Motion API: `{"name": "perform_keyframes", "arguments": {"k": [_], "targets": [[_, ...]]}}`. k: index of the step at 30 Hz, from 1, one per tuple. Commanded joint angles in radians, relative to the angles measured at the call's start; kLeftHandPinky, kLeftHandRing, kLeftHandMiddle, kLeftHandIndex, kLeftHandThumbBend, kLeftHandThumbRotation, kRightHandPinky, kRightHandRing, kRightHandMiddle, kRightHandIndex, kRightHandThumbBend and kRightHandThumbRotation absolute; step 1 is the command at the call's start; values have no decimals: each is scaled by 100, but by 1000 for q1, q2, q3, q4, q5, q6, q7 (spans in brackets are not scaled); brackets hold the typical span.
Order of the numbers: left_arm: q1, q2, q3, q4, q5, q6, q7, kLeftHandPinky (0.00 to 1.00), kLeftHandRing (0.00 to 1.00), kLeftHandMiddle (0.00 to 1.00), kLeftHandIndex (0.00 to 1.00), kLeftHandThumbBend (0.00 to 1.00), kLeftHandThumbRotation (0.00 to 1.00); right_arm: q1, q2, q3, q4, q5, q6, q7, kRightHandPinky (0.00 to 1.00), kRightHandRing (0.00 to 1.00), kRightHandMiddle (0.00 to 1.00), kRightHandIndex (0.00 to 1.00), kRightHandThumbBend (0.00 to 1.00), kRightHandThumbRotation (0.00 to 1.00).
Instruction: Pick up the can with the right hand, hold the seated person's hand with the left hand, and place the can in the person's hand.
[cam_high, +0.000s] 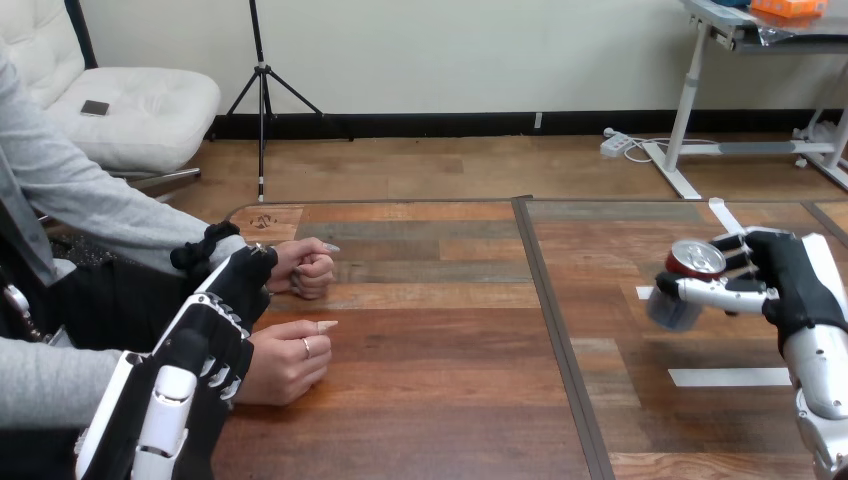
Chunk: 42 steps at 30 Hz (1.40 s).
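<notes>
Brown wooden planks make up the table before us, with a dark seam running from its far edge toward us and splitting it into two panels. On the right panel we see a long white tape strip lying flat, near our right arm.

Our right hand is over that right panel, curled round a silver metal can with a red top. The thumb crosses the front of the can and the fingers wrap its far side. The can is tilted, its red top raised and turned toward us and its silver base lower and to the left. We cannot tell whether the base touches the wood.

Our left hand is at the left panel's near corner, reaching forward. The person's two hands rest on the table below it. The person's farther hand is closed in a loose fist, and our left hand's far end overlaps it in our view at the wrist. The person's nearer hand appears at our left hand's right side, partly hidden by it. We cannot tell whether our left hand grasps either one.
</notes>
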Motion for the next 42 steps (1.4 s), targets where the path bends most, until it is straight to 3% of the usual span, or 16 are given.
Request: {"name": "perform_keyframes", "arguments": {"k": [1,6,12,18,24,28,30,32,38,42], "targets": [[-45,0,11,-20,17,-33,13,100,95,92,88,48,93,-56,-31,0,-90,12,-84,13,33,38,44,48,73,0],[-72,-3,24,8,40,-71,26,97,91,88,84,48,86,-55,-34,1,-109,12,-112,26,33,37,44,47,72,0],[-82,-9,42,3,112,-103,102,83,85,83,79,57,78,-53,-38,-3,-133,16,-152,45,33,38,44,47,72,0],[-132,-1,79,67,214,-225,163,72,80,80,76,63,76,-55,-38,-9,-153,26,-165,74,34,38,44,47,71,0],[-194,49,132,155,335,-346,218,64,78,79,75,70,79,-54,-38,-13,-180,29,-158,92,35,38,43,46,71,0],[-177,84,167,105,421,-313,265,66,78,80,75,80,79,-52,-36,-16,-193,34,-161,102,35,38,43,46,71,0],[-163,97,175,75,446,-286,281,68,79,81,76,90,76,-52,-35,-19,-195,37,-158,108,35,37,43,46,72,0],[-154,133,182,55,449,-280,273,69,79,82,77,93,72,-51,-37,-17,-197,35,-163,109,35,37,43,46,72,0],[-133,201,219,-17,513,-237,281,68,81,84,80,98,61,-50,-37,-15,-204,30,-162,107,35,38,43,46,72,0],[-124,221,243,-51,555,-210,301,68,82,86,82,100,56,-51,-37,-14,-203,29,-164,106,35,37,43,45,72,0]]}}
